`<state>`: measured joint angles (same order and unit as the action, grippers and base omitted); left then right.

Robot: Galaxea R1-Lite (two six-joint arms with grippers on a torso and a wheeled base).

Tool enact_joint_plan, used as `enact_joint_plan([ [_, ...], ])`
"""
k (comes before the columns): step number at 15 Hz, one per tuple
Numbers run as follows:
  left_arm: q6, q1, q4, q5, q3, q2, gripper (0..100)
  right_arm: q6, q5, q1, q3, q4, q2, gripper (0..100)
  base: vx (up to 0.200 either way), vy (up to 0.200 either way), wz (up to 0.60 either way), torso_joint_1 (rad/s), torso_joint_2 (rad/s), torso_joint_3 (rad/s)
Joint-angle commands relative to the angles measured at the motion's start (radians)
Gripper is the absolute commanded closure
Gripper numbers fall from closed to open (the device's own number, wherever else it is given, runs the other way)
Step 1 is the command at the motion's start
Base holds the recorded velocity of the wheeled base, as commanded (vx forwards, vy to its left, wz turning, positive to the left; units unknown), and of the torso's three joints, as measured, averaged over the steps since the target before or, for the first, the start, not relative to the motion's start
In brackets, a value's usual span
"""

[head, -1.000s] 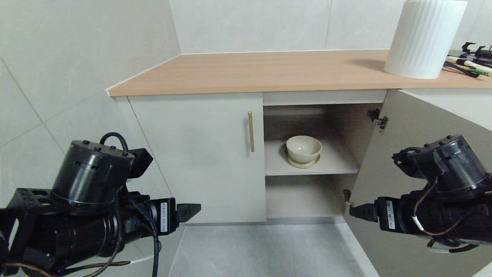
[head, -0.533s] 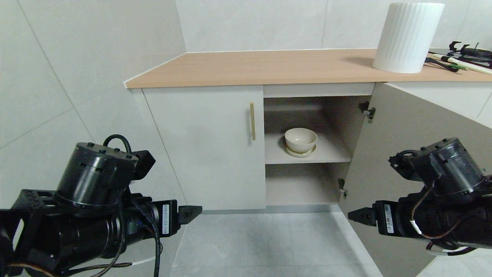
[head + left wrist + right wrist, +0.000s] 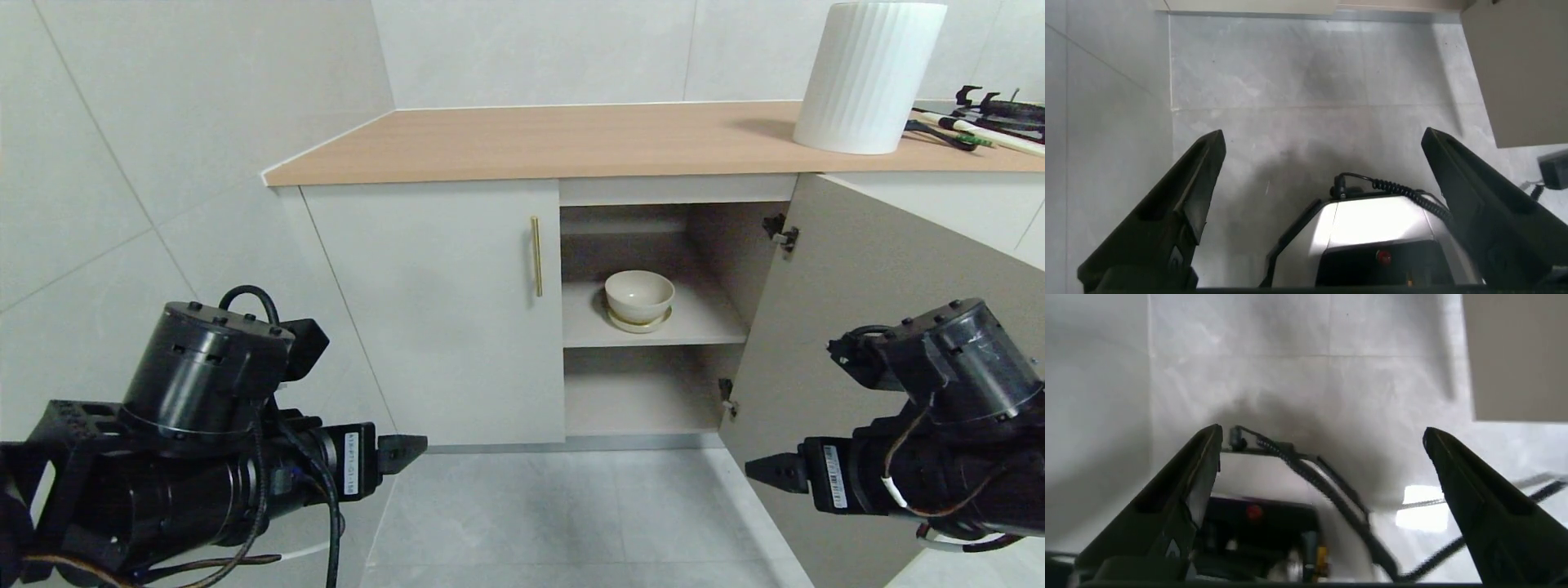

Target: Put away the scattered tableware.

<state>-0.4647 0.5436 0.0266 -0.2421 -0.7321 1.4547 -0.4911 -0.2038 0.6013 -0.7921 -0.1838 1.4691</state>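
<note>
Both my left gripper [image 3: 404, 452] and right gripper [image 3: 764, 472] hang low, fingers spread wide and empty, while the bowl [image 3: 639, 292] sits on its plate [image 3: 639, 326] on the upper shelf [image 3: 704, 327] of the open cupboard [image 3: 441, 310].

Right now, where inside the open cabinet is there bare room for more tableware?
The lower shelf is bare where visible. On the upper shelf, the bowl on its plate takes the middle; free strips flank it, wider toward the open door.
</note>
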Motion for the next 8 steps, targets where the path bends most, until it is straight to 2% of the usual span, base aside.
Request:
enact_joint_plan([
  [1,0.001,0.001,-0.001,0.000,0.003,0.003,0,0.055,0.001,0.005,0.013,-0.065,-0.049,0,0.000,-0.200,0.00,0.012,0.00,0.002],
  [3,0.001,0.001,0.001,0.000,0.003,0.006,0,0.089,0.003,0.034,-0.021,-0.226,-0.099,0,0.000,-0.200,0.00,0.000,0.00,0.012],
  [8,0.001,0.001,0.001,0.000,0.003,0.006,0,0.089,-0.005,0.089,-0.127,-0.525,-0.194,0,0.000,-0.200,0.00,0.002,0.00,0.000],
])
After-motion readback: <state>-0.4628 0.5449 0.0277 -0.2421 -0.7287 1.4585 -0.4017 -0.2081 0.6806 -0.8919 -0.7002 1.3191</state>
